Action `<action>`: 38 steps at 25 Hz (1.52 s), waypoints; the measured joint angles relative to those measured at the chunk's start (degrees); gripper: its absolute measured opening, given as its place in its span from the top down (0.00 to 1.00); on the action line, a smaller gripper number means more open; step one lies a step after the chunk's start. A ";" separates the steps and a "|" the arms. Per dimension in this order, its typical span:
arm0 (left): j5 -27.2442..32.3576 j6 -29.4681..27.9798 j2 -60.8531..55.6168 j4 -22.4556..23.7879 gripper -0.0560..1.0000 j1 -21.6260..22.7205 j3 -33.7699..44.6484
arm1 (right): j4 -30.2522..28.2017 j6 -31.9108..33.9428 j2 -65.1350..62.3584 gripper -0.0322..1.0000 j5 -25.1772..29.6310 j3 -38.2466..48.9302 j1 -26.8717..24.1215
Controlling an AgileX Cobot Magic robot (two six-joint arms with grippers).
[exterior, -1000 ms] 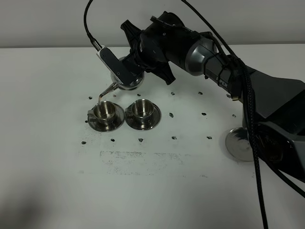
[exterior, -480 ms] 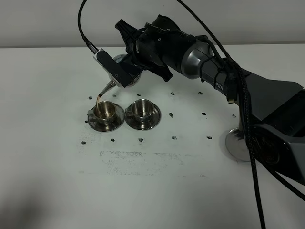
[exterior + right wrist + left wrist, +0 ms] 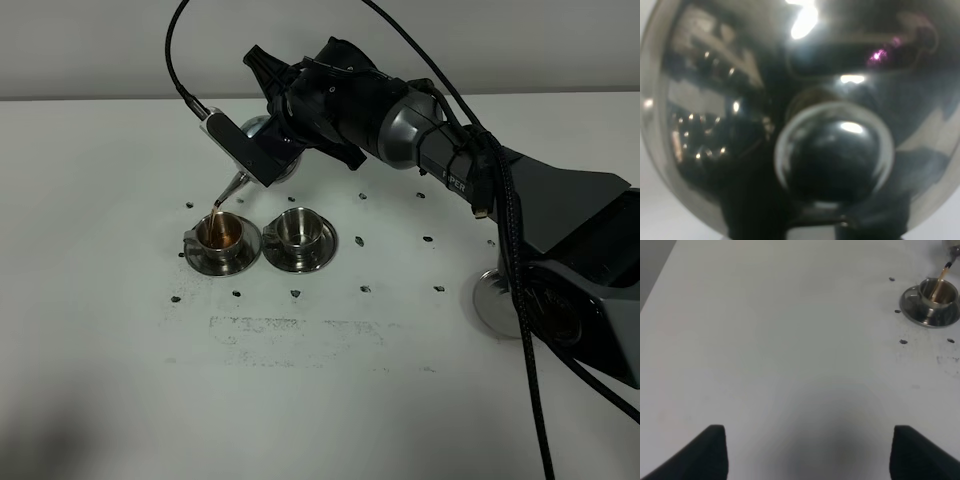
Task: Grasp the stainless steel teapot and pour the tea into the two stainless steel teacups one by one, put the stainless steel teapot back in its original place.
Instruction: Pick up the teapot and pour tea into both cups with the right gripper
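Observation:
My right gripper [image 3: 288, 122] reaches across to the left and is shut on the stainless steel teapot [image 3: 257, 128], which is held tilted above the table. Its thin spout [image 3: 230, 187] points down at the left teacup [image 3: 220, 233], and a brown stream runs into it; that cup holds brown tea. The other teacup [image 3: 298, 230] stands on its saucer just to the right, with no tea showing inside. The right wrist view is filled by the teapot's lid and knob [image 3: 832, 150]. My left gripper [image 3: 810, 455] is open over bare table, far from the filling teacup [image 3: 938, 292].
A flat round metal disc [image 3: 492, 300] lies at the right, partly behind the right arm's base. Black cables loop over that arm. Small dark marks dot the white table [image 3: 120, 330] around the cups.
The right gripper has tipped the teapot further and shifted it slightly left. Tea began flowing from the spout, and the left teacup now holds brown tea.

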 joint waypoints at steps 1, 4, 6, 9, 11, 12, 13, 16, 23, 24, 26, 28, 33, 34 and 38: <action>0.00 0.00 0.00 0.00 0.33 0.00 0.00 | -0.49 0.14 0.06 0.78 0.07 0.00 0.14; 0.00 0.00 0.00 0.00 0.33 0.00 0.00 | -1.23 0.51 0.07 0.78 0.36 0.00 0.65; 0.00 0.00 0.00 0.00 0.33 0.00 0.00 | -1.53 0.80 0.12 0.78 0.40 0.00 1.04; 0.00 0.00 0.00 0.00 0.33 0.00 0.00 | -1.72 1.05 0.12 0.78 0.40 0.00 1.27; 0.00 0.00 0.00 0.00 0.33 0.00 0.00 | -2.58 1.19 0.12 0.78 0.48 0.00 1.38; 0.00 0.00 0.00 0.00 0.33 0.00 0.00 | -3.14 1.25 0.12 0.78 0.47 0.00 1.52; 0.00 0.00 0.00 0.00 0.33 0.00 0.00 | -3.50 1.25 0.12 0.78 0.47 0.00 1.58; 0.00 0.00 0.00 0.00 0.33 0.00 0.00 | -4.47 1.25 0.12 0.78 0.47 0.00 1.71; 0.00 0.00 0.00 0.00 0.33 0.00 0.00 | -6.01 1.42 0.12 0.78 0.42 0.00 1.71; 0.00 0.00 0.00 0.00 0.33 0.00 0.00 | -6.01 1.42 0.12 0.78 0.42 0.00 1.71; 0.00 0.00 0.00 0.00 0.33 0.00 0.00 | -6.06 1.48 0.12 0.78 0.42 0.00 1.71; 0.00 0.00 0.00 0.00 0.33 0.00 0.00 | -6.25 1.48 0.12 0.78 0.42 0.00 1.71; 0.00 0.00 0.00 0.00 0.33 0.00 0.00 | -7.45 1.48 0.12 0.78 0.37 0.00 1.71; 0.00 0.00 0.00 0.00 0.33 0.00 0.00 | -7.50 1.48 0.12 0.78 0.32 0.00 1.71; 0.00 0.00 0.00 0.00 0.33 0.00 0.00 | -8.19 1.48 0.12 0.78 0.00 0.00 1.71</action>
